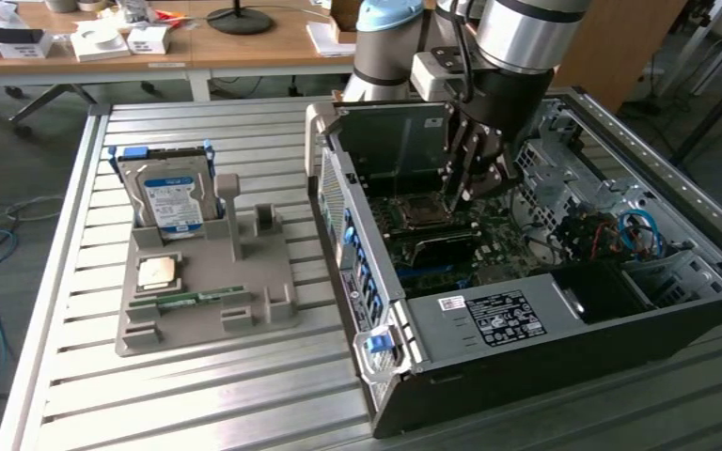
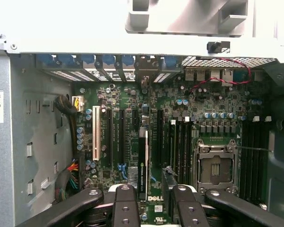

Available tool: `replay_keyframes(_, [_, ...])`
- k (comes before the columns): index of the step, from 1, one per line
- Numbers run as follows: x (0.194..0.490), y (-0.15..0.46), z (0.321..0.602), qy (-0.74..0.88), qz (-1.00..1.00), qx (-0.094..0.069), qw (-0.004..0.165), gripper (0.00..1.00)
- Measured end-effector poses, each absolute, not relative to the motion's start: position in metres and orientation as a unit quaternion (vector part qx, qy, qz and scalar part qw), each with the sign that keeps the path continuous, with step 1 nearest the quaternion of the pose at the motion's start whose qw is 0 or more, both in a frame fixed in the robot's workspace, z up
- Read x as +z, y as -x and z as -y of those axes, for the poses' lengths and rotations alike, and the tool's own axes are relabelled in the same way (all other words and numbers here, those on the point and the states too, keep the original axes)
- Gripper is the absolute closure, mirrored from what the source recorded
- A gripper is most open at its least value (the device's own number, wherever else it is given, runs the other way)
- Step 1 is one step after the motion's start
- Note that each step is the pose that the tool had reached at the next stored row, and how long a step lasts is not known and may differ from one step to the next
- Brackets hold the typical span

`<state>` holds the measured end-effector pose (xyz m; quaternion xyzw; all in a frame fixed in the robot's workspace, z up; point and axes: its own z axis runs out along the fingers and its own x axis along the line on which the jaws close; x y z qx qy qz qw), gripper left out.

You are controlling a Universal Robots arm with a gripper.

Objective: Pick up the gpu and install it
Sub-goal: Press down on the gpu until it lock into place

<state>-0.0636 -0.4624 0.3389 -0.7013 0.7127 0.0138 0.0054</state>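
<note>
Gripper (image 2: 152, 208) fingers part-open, apparently pinching upright gpu (image 2: 143, 163) edge-on, over motherboard (image 2: 180, 118) slot

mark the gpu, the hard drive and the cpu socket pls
gpu (image 2: 143, 163), wrist view: the card's thin top edge.
hard drive (image 1: 173, 199), exterior view: its label face.
cpu socket (image 2: 216, 169), wrist view: the middle.

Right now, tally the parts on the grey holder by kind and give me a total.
Hard drive: 1
Chip: 1
Memory stick: 1
Total: 3
</note>
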Motion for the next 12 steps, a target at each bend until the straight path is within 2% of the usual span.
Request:
replay_keyframes(4, [0.3389, 0.0636, 0.4624, 0.701, -0.713, 0.014, 0.005, 0.67])
replay_keyframes(7, [0.3389, 0.0636, 0.4624, 0.701, -0.713, 0.014, 0.005, 0.85])
replay_keyframes(9, [0.3389, 0.0636, 0.4624, 0.701, -0.713, 0.014, 0.005, 0.89])
replay_keyframes(12, [0.3389, 0.0636, 0.4624, 0.701, -0.713, 0.014, 0.005, 0.89])
